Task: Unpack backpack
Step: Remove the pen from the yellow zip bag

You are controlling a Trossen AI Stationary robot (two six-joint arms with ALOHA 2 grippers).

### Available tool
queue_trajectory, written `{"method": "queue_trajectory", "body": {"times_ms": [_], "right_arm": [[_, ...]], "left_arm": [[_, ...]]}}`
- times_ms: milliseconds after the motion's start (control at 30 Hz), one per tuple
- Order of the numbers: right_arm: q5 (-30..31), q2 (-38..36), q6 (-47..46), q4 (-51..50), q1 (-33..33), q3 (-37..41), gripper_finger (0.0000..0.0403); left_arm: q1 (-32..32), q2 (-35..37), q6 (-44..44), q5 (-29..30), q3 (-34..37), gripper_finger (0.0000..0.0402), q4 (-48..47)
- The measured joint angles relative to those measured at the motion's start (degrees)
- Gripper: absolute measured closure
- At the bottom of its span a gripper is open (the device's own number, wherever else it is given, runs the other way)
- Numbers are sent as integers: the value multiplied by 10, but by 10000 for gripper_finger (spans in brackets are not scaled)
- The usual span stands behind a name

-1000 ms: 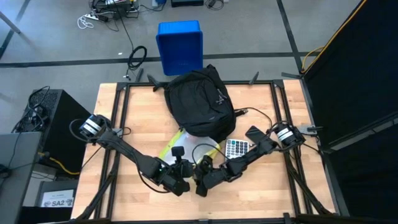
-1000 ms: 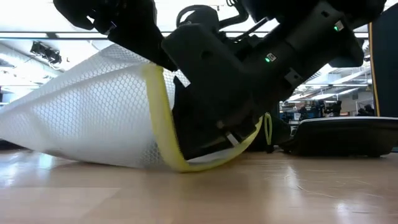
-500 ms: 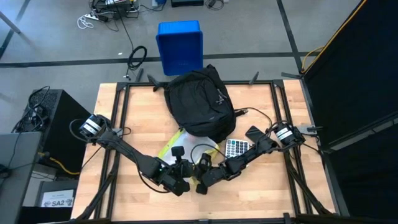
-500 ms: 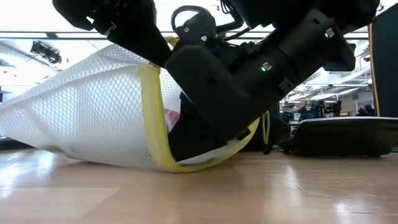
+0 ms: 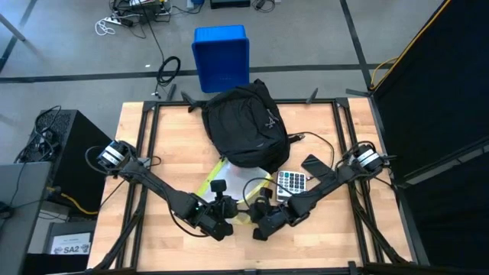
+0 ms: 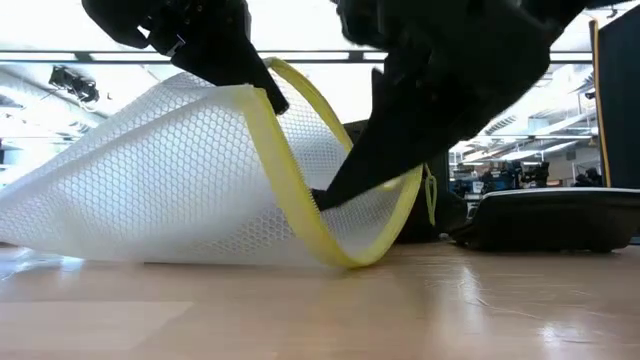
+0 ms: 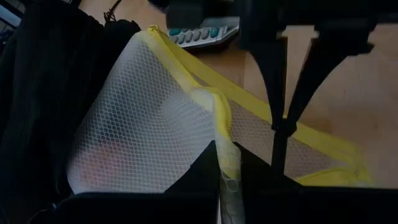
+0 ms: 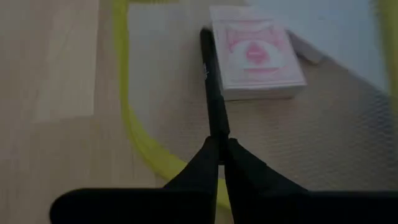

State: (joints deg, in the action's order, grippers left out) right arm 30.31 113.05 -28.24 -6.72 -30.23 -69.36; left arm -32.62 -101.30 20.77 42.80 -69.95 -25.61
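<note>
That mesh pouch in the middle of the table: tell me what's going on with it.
Both arms are working on the white mesh pouch with the yellow zipper edge, lying in front of the backpack. The left pincer is shut on the pouch's yellow rim, holding the mouth up. The right pincer is shut and sits at the opening, beside a pink box inside the pouch. A calculator lies on the table nearby.

Two matte black jointed arms, each with a silver-grey cylindrical base joint [image 5: 112, 154] and thin looping black cables; slim flat black fingers [image 8: 214, 118].
</note>
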Motion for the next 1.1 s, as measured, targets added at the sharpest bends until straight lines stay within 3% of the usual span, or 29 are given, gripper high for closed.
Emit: {"method": "queue_trajectory", "body": {"times_ms": [433, 1100], "right_arm": [[60, -87, -52, -161, -27, -1, 402], [123, -317, -65, -317, -89, -2, 403]], "left_arm": [[0, 0, 3, 0, 0, 402, -1], [0, 0, 5, 0, 0, 402, -2]]}}
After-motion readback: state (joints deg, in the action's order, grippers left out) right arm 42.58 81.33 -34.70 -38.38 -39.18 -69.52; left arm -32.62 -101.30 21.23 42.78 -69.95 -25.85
